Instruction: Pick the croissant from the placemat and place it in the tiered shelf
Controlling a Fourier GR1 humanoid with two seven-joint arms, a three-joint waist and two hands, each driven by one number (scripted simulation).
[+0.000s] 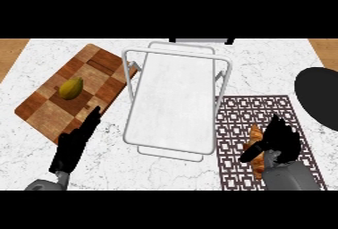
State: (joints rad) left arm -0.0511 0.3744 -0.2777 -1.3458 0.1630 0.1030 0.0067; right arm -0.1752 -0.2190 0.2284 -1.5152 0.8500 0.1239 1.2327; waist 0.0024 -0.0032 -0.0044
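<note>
We see the croissant point(257, 152) over the patterned placemat point(234, 116), which sits toward the worktop's point(264, 58) right edge. Our right hand point(280, 138) is down over it, thumb and fingers not yet closed around the pastry, so much of the croissant is hidden beneath the palm; whether it is lifted clear of the mat we cannot tell. Just left of the placemat, in the middle of the worktop, stands the white tiered shelf point(175, 98) with its wire frame. Our left hand point(74, 145) shows near the worktop's front-left corner, fingers straight and holding nothing, its tips overlapping the front corner of a checkered wooden cutting board point(73, 103). A yellow-green fruit point(70, 88) rests on that board. A black round object point(320, 96) lies at the worktop's right edge.
</note>
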